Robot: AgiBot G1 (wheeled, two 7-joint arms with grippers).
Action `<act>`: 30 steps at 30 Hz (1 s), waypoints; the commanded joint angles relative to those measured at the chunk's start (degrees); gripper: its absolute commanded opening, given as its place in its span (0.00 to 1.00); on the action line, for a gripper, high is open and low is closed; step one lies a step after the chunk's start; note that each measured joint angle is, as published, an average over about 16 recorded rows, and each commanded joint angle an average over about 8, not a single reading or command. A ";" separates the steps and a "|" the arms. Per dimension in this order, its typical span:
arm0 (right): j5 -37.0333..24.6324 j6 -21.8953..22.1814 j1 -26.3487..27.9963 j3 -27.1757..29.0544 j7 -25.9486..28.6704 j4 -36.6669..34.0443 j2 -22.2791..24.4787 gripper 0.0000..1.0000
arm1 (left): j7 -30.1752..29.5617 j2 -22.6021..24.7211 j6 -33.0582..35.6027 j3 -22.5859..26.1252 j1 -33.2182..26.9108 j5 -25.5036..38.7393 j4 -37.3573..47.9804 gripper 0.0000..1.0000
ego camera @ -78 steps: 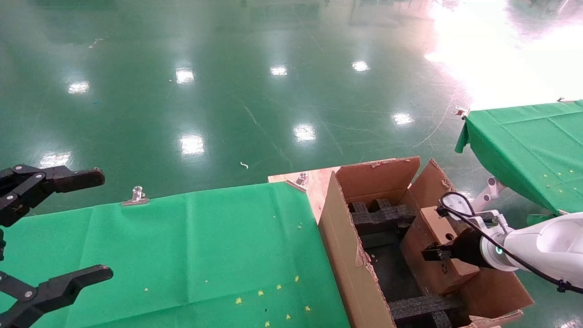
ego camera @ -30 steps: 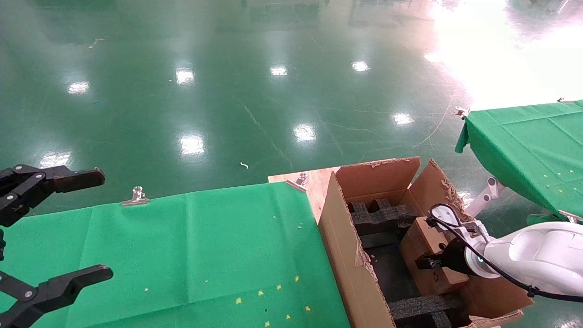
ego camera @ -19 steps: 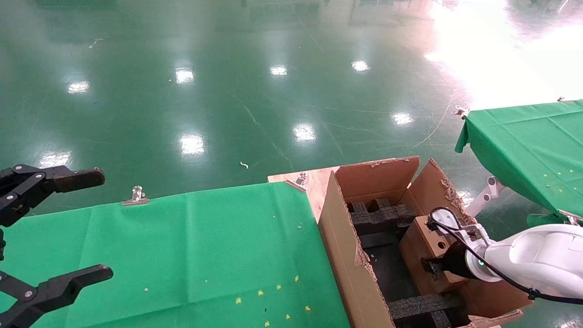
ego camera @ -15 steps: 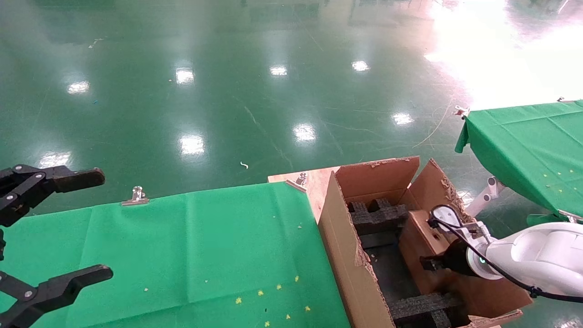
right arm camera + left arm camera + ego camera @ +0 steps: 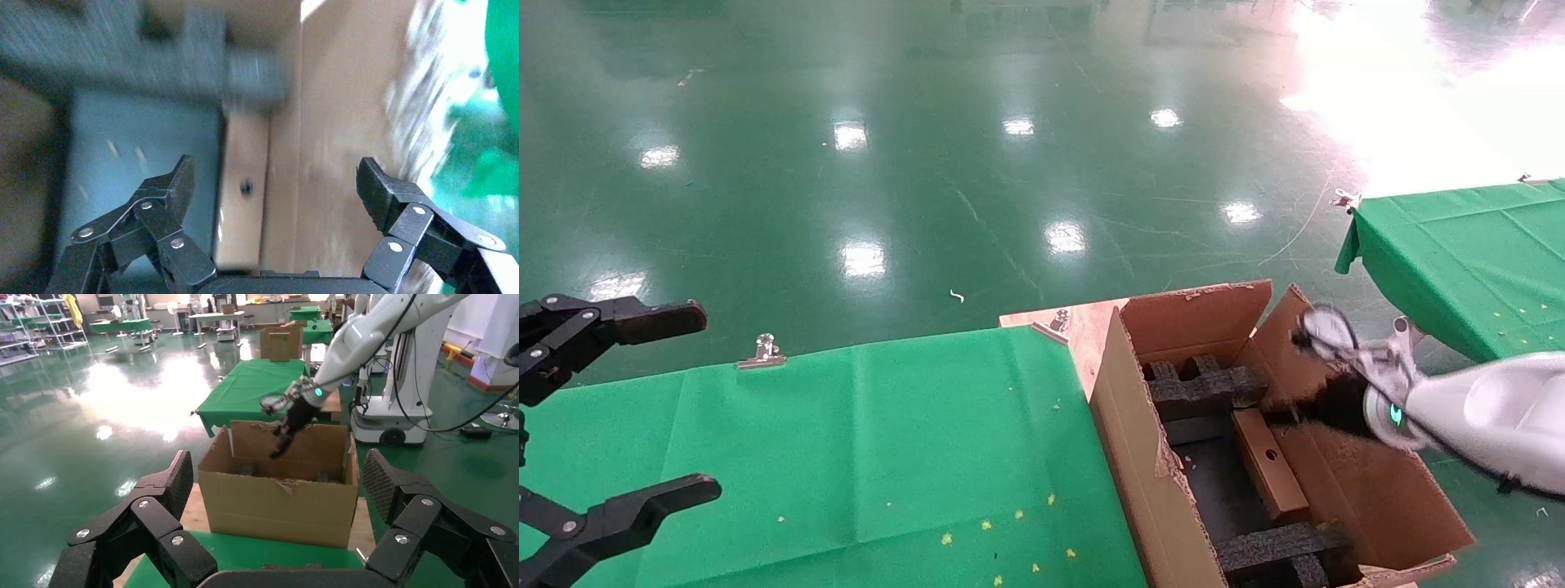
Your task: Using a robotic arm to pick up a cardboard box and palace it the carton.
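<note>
The cardboard box [image 5: 1267,465] stands on edge inside the carton [image 5: 1148,457]; the right gripper [image 5: 275,202] hangs above it, spread wide and empty.

A glossy white robotic arm [image 5: 1491,408] carries a green ring light, a thin black cable and a black gripper. The left gripper [image 5: 568,425] is all black, with silver screws along jointed, textured fingers [image 5: 392,484].

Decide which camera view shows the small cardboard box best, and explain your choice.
The head view: the cardboard box stands on edge inside the carton, beside its right wall, its whole top edge visible. The right wrist view shows it blurred between the open right gripper fingers. In the left wrist view the carton's wall hides it.
</note>
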 commanded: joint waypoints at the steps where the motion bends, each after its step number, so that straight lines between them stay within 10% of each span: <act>1: -0.87 0.18 1.43 0.94 0.42 1.38 0.72 1.00 | 0.00 0.00 0.00 0.00 0.00 0.00 0.00 1.00; 19: 10.48 23.35 5.18 0.62 -5.52 4.04 0.82 1.00 | 0.00 -0.01 -0.01 0.00 0.01 -0.03 0.01 1.00; 30: 13.20 21.98 3.85 2.95 -8.88 3.92 0.58 1.00 | 0.01 -0.01 -0.02 0.00 0.01 -0.04 0.02 1.00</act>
